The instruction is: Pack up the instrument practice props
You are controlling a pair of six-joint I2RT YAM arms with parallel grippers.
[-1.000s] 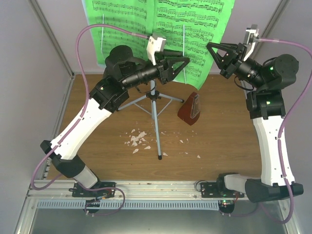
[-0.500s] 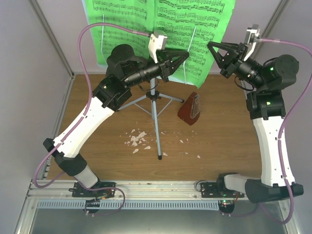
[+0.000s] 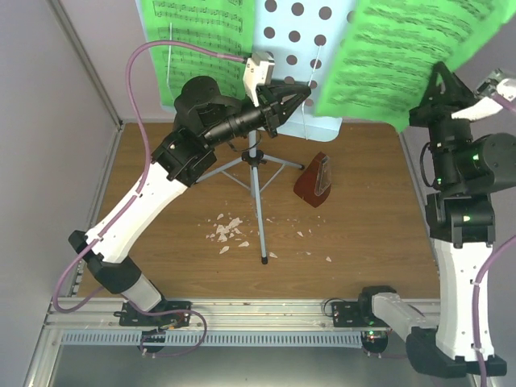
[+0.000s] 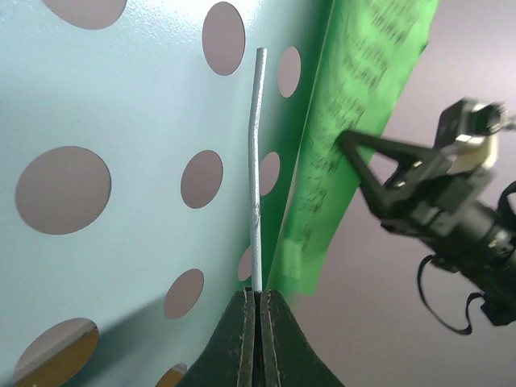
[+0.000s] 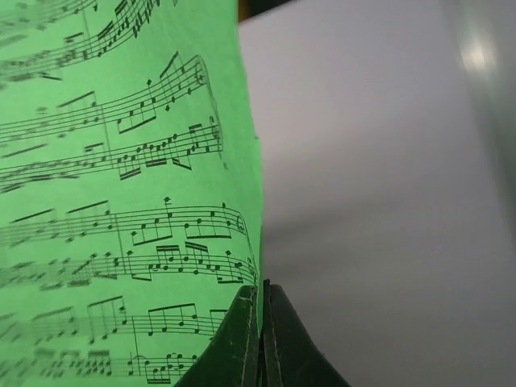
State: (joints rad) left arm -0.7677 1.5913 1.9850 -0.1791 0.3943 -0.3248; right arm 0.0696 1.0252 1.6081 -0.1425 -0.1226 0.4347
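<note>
**Removing a sheet at the music stand (image 3: 310, 24).** The right gripper (image 5: 260, 289) is clamped on the edge of one green sheet of music (image 3: 403, 48). It holds the sheet up and to the right, clear of the pale blue perforated stand. A second sheet (image 3: 193, 40) lies against the stand's left half. The left gripper (image 3: 300, 94) has its jaws together around the middle of the thin wire page holder (image 4: 255, 161). The metronome (image 3: 316, 181) stands on the table (image 3: 371, 218) just right of the tripod legs (image 3: 260, 193), apart from both arms. White crumbs (image 3: 226, 230) lie near the front leg.

Likely hazards:

- **(a) Slipping or tearing.** The paper hangs from a narrow pinch on a single edge. A quick swing, or a corner catching the stand, may pull it free or tear it.
- **(b) Joined sheets.** It cannot be told whether the two sheets are joined. If they are, further pulling may drag or rip the second sheet.
- **(c) Tipping the stand.** A sideways load on the wire may bend it. It may also tip the top-heavy stand toward the metronome.
- **(d) Folding on set-down.** The limp sheet may fold or crease when it is laid down.
</note>
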